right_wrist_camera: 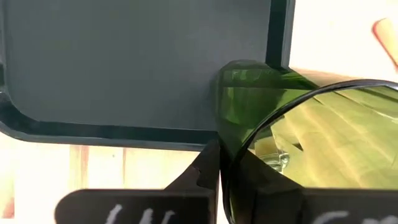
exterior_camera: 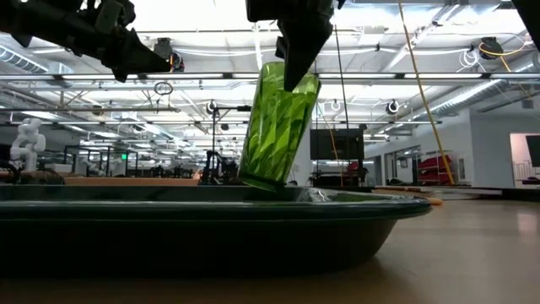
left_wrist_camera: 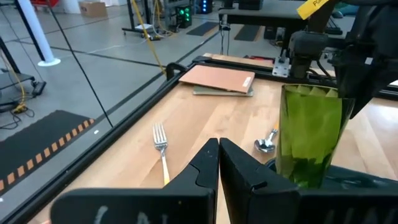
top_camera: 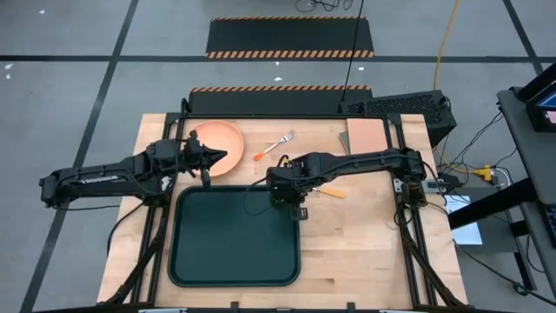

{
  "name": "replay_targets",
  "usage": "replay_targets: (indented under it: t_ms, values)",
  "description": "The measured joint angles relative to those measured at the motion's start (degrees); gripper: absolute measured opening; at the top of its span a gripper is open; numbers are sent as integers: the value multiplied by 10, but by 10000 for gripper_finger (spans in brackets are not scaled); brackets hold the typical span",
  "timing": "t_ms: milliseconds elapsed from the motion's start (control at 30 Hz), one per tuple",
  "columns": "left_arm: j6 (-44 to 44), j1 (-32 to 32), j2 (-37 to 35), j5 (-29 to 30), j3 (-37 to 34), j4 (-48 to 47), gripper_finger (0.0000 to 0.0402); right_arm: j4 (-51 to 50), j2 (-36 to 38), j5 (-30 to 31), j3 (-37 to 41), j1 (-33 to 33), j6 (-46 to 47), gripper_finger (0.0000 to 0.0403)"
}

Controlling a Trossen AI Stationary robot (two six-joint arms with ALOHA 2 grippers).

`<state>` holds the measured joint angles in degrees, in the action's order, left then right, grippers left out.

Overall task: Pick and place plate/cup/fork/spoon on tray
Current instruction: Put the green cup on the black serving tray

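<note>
My right gripper (top_camera: 291, 198) is shut on the translucent green cup (exterior_camera: 277, 127) over the far right corner of the dark green tray (top_camera: 195, 261). The cup also shows in the left wrist view (left_wrist_camera: 308, 134). My left gripper (top_camera: 233, 156) is shut and empty, held high over the salmon-orange plate (top_camera: 215, 137), which lies flat on the table beyond the tray. The fork (top_camera: 276, 143) lies on the table right of the plate. The spoon (top_camera: 333, 192) lies right of the tray, its bowl hidden under my right arm. My right gripper pinches the cup's wall at the rim (right_wrist_camera: 231, 134), one finger outside (right_wrist_camera: 200, 174) and one inside the cup. The fingers come from above, pointing down. The cup hangs tilted below them. Its base (exterior_camera: 263, 179) shows just above the tray's rim.
A tan pad (top_camera: 367, 135) lies at the table's far right corner. The tray's raised rim (exterior_camera: 253, 207) surrounds a bare floor (right_wrist_camera: 124, 56). The fork (left_wrist_camera: 160, 146) and the spoon's bowl (left_wrist_camera: 266, 144) lie on bare wood between the plate and the pad.
</note>
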<state>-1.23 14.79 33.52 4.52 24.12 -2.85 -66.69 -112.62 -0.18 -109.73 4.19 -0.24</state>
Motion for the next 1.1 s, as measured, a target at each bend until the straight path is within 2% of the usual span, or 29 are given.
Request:
replay_targets:
  t_ms: [733, 1100]
  values:
    - [-1, 0, 0, 0, 0, 0, 16, 1, 0, 1, 0, 5, 0, 46]
    - [-1, 0, 0, -1, 0, -1, 37, 15, 0, 1, 0, 17, 15, 73]
